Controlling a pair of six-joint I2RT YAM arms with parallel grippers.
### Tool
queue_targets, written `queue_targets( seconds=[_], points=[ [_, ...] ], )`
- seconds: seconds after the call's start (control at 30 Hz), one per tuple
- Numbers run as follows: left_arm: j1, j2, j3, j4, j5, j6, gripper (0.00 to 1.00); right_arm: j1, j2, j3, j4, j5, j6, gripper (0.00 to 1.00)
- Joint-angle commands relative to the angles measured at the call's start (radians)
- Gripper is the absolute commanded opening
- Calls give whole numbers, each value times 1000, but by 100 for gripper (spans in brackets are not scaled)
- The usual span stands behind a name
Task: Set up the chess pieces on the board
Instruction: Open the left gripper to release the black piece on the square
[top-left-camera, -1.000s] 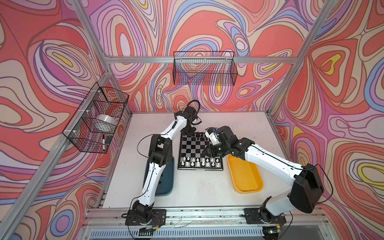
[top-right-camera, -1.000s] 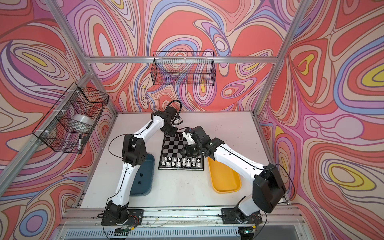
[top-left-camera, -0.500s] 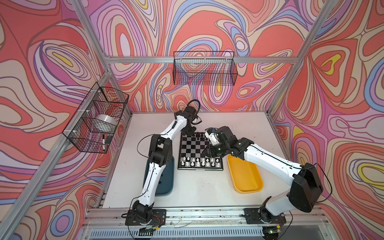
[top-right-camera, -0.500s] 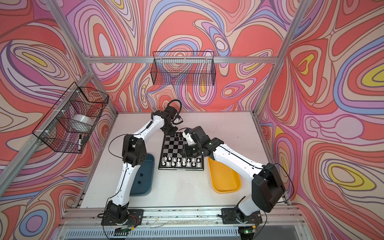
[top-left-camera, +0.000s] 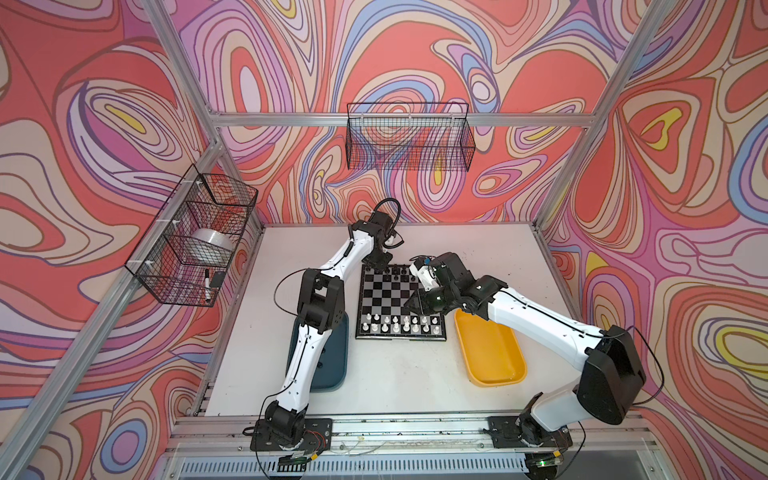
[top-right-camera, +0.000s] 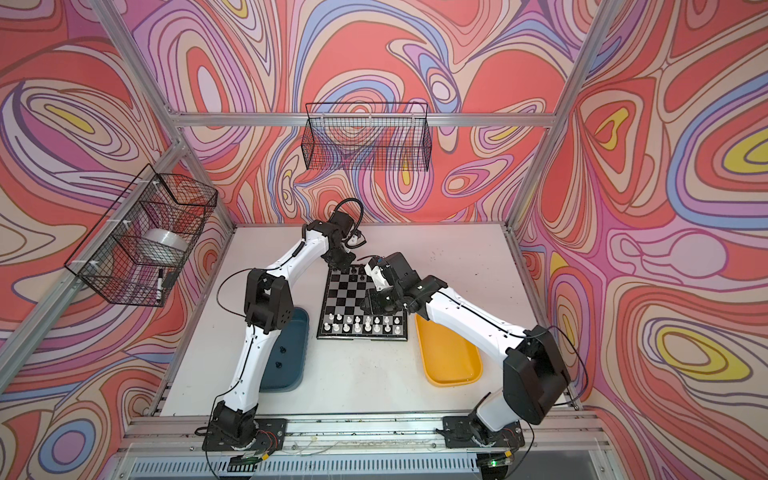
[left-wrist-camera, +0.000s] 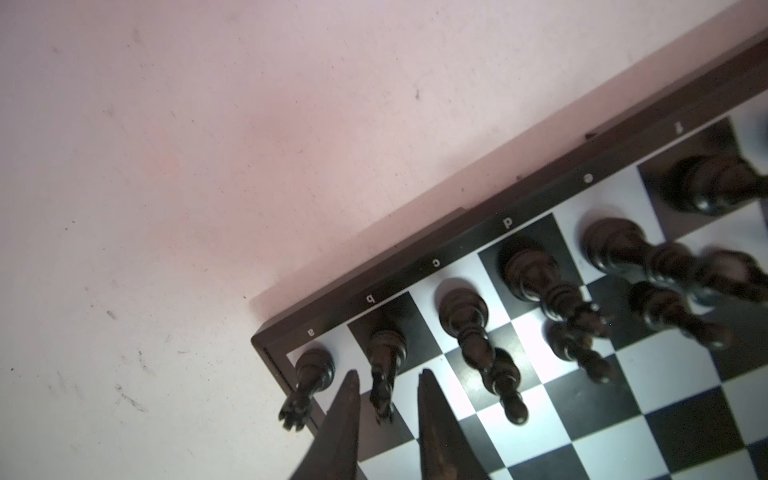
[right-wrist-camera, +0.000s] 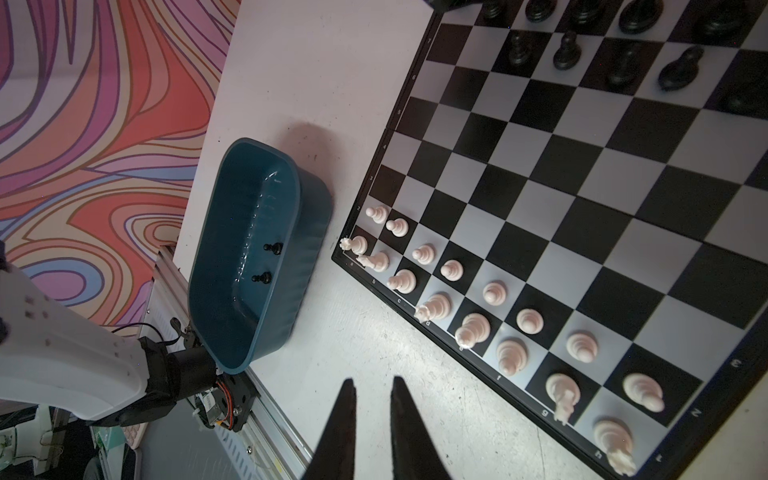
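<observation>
The board (top-left-camera: 395, 295) (top-right-camera: 349, 299) lies mid-table. White chess pieces (top-left-camera: 399, 325) (right-wrist-camera: 494, 291) fill its two near rows. Black pieces (top-left-camera: 395, 272) (left-wrist-camera: 528, 266) stand along the far rows. My left gripper (top-left-camera: 376, 266) (left-wrist-camera: 386, 380) hangs over the far left corner, open. A black knight (left-wrist-camera: 386, 361) stands on its square between the fingers with a gap on each side, next to the corner rook (left-wrist-camera: 313, 370). My right gripper (top-left-camera: 409, 306) (right-wrist-camera: 372, 384) hovers above the board's right side, narrowly open and holding nothing. No black piece on the board lies toppled.
A teal tray (top-left-camera: 332, 365) (right-wrist-camera: 249, 199) left of the board holds two black pawns (right-wrist-camera: 272, 248). A yellow tray (top-left-camera: 490, 353) sits to the right. Wire baskets hang on the back wall (top-left-camera: 409, 141) and the left wall (top-left-camera: 191, 237).
The left jaws have opened off the black knight, which now stands free on the board. Neither arm has visibly shifted, and the right gripper is unchanged.
</observation>
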Motion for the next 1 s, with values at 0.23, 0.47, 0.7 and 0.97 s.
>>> queue_targets(
  seconds=[0.23, 0.47, 0.7, 0.97],
  points=[
    [-20, -29, 30, -35, 18, 7, 27, -5, 6, 6, 10, -1, -17, 16],
    [-20, -57, 30, -33, 23, 4, 28, -5, 0, 6, 9, 2, -17, 17],
    [-20, -79, 28, -38, 24, 4, 28, -5, 0, 6, 13, 3, -18, 17],
    [-20, -126, 11, -44, 34, -1, 29, -5, -8, 20, 6, 7, -17, 17]
  ],
)
